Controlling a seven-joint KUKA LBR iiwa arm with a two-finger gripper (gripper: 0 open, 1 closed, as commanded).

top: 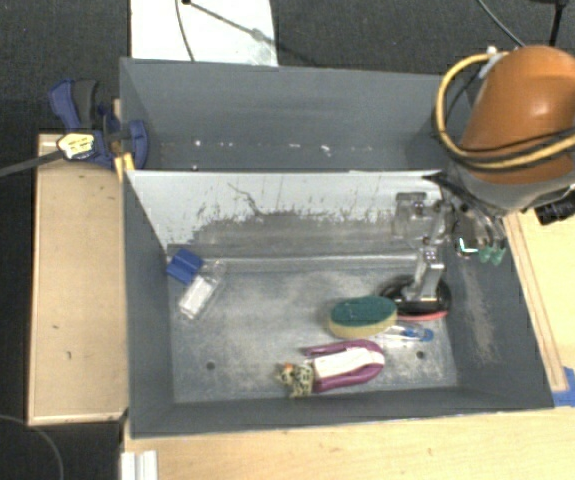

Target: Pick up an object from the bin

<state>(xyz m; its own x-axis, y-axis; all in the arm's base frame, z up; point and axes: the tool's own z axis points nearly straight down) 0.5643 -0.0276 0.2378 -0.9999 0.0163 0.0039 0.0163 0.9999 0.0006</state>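
1. Green-and-yellow sponge [362,314] lies on the bin [267,218] floor, just beside my gripper [427,286] toward the view's left — its long axis runs across the view.
2. My gripper hangs low by the right wall; open or closed, I cannot tell.

The bin [267,258] is grey metal with a matt finish; its back wall is scuffed and scratched into paler streaks, and its floor is finely speckled. The oval sponge [362,313] has a rough green top over softer yellow foam. The purple and white packet [345,365] looks like smooth, glossy plastic. The little bottle [195,295] is clear plastic with a blue cap [182,265]. The gripper [425,293] is bare shiny metal, under a smooth, faintly glossy orange cover [522,88]
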